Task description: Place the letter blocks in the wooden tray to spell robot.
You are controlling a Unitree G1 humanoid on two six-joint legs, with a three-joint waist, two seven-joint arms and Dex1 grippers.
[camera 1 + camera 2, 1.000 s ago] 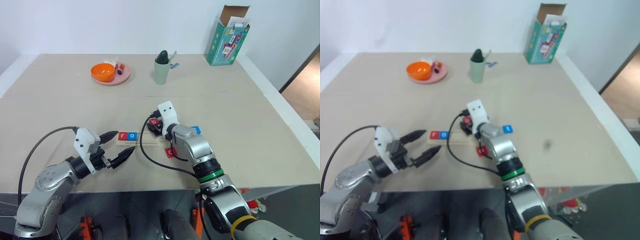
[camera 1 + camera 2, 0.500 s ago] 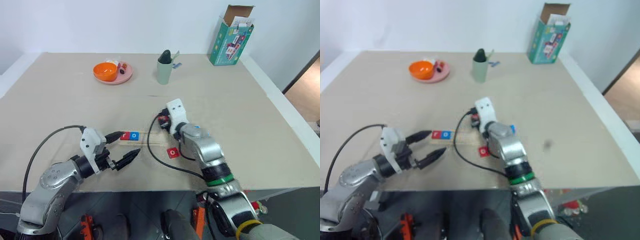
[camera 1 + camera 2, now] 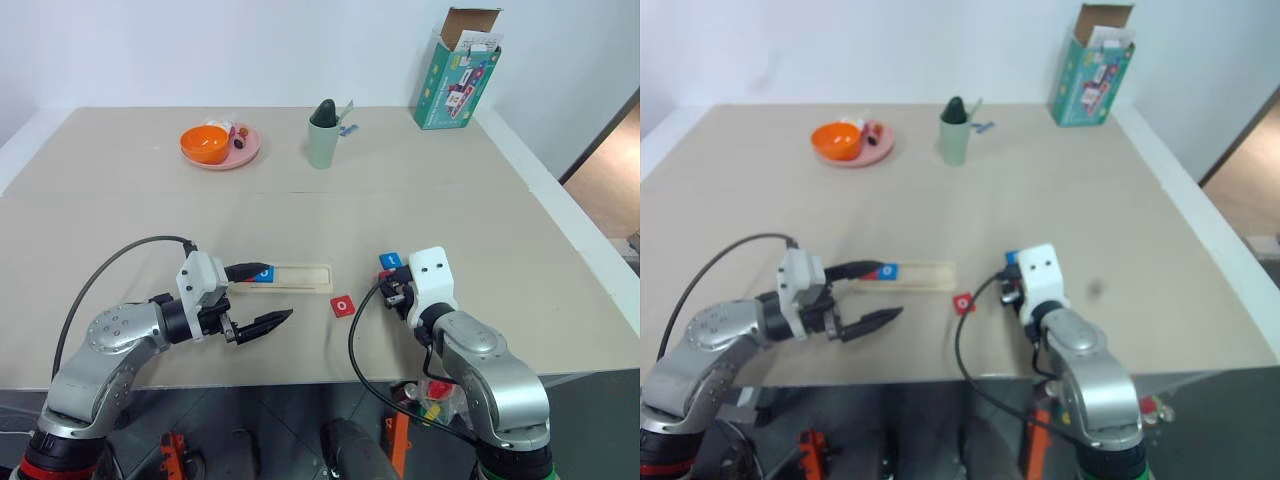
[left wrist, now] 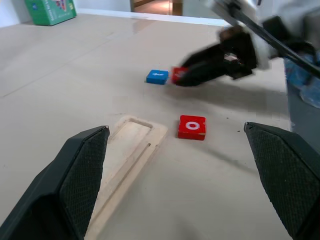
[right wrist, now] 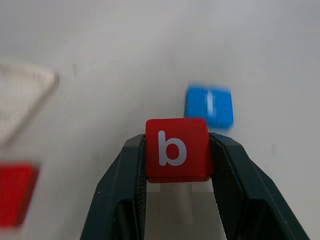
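Wooden tray [image 3: 285, 278] flat on bench [image 3: 130, 220], near front edge; red and blue tiles [image 3: 262, 272] in its left end, partly behind left finger, rest of groove bare. Red o tile [image 3: 343, 306] loose on bench just right of tray. Blue tile [image 3: 390, 261] further right, beside right pincer [image 5: 176, 165], clamped tight on red b tile [image 5: 176, 149]. Left pincer [image 3: 262, 297] spread wide, holding nothing, at tray's left end. Far side: pink plate [image 3: 243, 152] carrying orange bowl [image 3: 205, 143] plus small items; green cup [image 3: 322, 140] holding dark object; open green box [image 3: 456, 75] with papers inside.
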